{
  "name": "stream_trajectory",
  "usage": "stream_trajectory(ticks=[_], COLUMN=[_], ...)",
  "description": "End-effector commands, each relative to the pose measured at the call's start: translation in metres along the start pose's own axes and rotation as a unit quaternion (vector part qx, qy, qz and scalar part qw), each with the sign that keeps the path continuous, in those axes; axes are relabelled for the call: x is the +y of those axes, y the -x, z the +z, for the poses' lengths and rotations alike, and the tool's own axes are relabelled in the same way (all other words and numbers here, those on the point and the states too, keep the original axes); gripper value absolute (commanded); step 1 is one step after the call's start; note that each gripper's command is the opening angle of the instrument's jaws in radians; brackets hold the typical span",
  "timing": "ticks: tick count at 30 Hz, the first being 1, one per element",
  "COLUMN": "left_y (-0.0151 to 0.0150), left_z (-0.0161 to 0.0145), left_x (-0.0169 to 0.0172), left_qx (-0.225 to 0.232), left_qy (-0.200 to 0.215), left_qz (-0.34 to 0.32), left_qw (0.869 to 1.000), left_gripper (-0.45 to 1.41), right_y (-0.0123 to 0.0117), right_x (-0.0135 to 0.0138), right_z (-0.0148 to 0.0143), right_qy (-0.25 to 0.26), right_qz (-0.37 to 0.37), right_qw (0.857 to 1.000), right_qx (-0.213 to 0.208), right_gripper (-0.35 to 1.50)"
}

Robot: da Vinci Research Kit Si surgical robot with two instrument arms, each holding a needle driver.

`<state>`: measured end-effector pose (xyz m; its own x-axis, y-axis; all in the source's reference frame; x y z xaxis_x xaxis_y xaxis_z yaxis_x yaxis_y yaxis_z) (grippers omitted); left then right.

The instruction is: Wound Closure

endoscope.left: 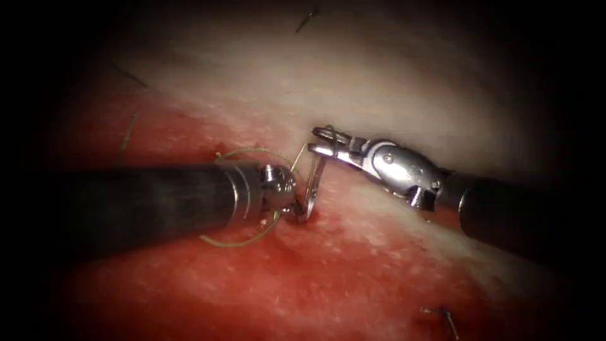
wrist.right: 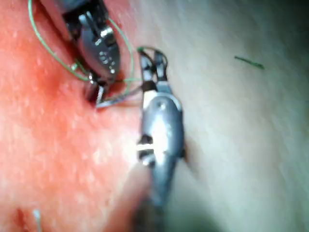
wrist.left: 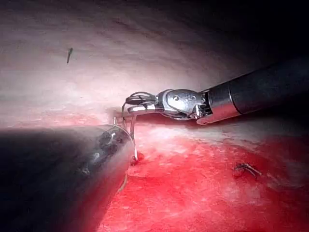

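At cut centre, my right tool [endoscope.left: 323, 146] clamps needle [endoscope.left: 312, 183] near its upper end, tip buried in tissue [endoscope.left: 353, 278]; left tool [endoscope.left: 291, 205] jaws unclear; thread [endoscope.left: 240, 240] loose, closure unfinished.

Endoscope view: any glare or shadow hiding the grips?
Endoscope view: edges fall dark; glare on the right arm's steel tool, shut on the curved steel needle near its upper end; lower end in the red-wet tissue. The left arm's tool meets that end, grip unclear. Left wrist view: its black shaft lies in shadow. Right wrist view: highlight on it, thin green thread looping around.
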<state>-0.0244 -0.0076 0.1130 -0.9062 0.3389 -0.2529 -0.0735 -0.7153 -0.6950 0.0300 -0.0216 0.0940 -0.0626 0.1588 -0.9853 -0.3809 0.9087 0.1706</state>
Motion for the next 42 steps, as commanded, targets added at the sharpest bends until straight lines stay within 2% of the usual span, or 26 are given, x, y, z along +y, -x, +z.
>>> stream_trajectory(ticks=[1,12,23,27,34,38,42], left_y=[-0.0004,-0.0004,-0.0007,-0.0003,-0.0003,-0.0013,-0.0026], left_z=[0.0006,0.0005,-0.0008,-0.001,-0.0033,-0.0048,-0.0044], left_x=[-0.0004,-0.0004,-0.0001,0.0013,0.0044,0.0095,0.0119], left_qx=[0.0,-0.001,0.018,0.024,0.062,0.078,0.087], left_qy=[0.0,0.002,-0.007,-0.01,-0.032,-0.043,-0.046], left_qz=[0.001,-0.006,-0.009,-0.005,-0.005,-0.011,-0.001], left_qw=[1.0,1.0,1.0,1.0,0.998,0.996,0.995], left_gripper=[0.22,0.22,0.19,0.17,0.09,0.04,0.0], right_y=[0.0008,0.0012,0.0011,0.0012,0.0015,0.0016,0.0016], right_x=[-0.0001,-0.0018,-0.0034,-0.0036,-0.0035,-0.0032,-0.003], right_z=[0.0006,0.0008,0.0013,0.0014,0.0012,0.0008,0.0008], right_qy=[-0.001,-0.003,-0.004,-0.004,-0.007,-0.012,-0.012], right_qz=[-0.004,-0.029,-0.032,-0.032,-0.034,-0.034,-0.033], right_qw=[1.0,1.0,0.999,0.999,0.999,0.999,0.999], right_qx=[0.001,0.002,0.003,0.003,-0.002,-0.007,-0.007], right_gripper=[-0.35,-0.35,-0.35,-0.35,-0.35,-0.35,-0.35])
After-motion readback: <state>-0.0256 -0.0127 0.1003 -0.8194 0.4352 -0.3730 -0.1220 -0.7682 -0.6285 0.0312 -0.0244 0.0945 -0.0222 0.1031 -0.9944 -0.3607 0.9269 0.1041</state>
